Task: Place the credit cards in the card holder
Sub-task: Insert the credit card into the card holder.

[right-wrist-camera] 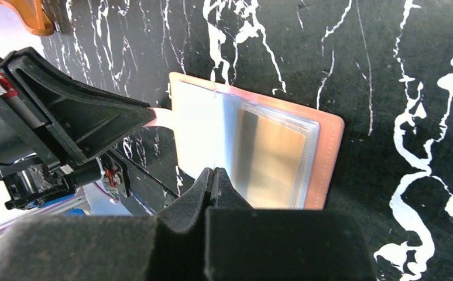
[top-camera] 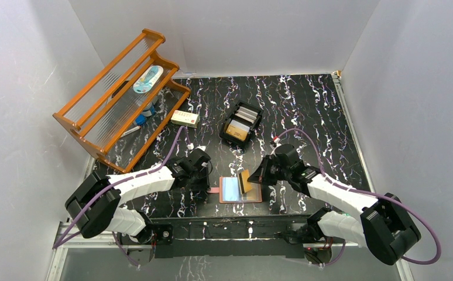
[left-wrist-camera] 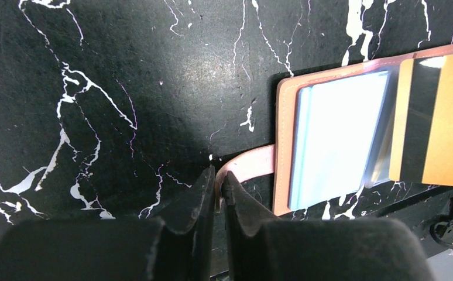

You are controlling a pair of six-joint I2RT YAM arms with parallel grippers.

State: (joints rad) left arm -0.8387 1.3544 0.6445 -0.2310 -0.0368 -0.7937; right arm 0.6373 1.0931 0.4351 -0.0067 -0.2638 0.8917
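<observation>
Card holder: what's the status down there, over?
Left gripper pinching the card holder's tab. Right gripper shut on a gold card, held over the clear sleeves. Nothing blocking.

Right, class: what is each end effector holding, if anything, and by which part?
Left end effector: the card holder, pinched by its snap tab. Right end effector: a gold credit card, gripped by one edge.

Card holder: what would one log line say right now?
left pincer: gripping snap tab | right pincer: holding gold card | card holder: open, lying flat
</observation>
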